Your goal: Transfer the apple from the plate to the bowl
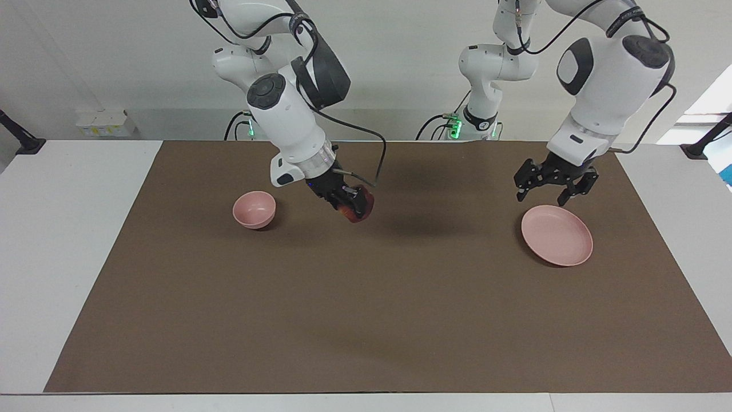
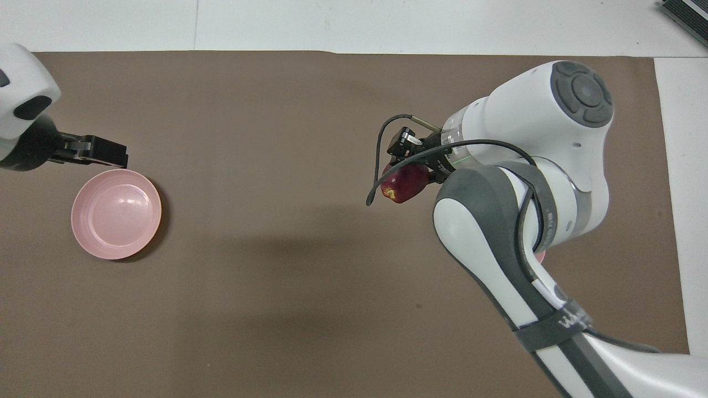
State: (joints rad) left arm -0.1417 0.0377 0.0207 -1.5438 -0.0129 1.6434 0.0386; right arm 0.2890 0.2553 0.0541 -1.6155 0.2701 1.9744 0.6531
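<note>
Your right gripper [image 1: 355, 207] hangs tilted in mid-air, fingers clamped on the small dark red round apple [image 1: 362, 209]. Your left gripper [image 1: 555, 182] points downward, jaws spread wide, holding nothing.

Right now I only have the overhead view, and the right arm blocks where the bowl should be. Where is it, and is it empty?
Observer: The bowl stands on the mat under that arm, toward the right arm's end of the table. It is empty.
Operator: Apple over it yet?
Observer: No. The right pincer holds the apple in the air over bare mat beside the bowl, on the side toward the plate.
Operator: Left pincer touching the plate?
Observer: It looks clear. The left pincer hangs open above the plate's robot-side rim.
</note>
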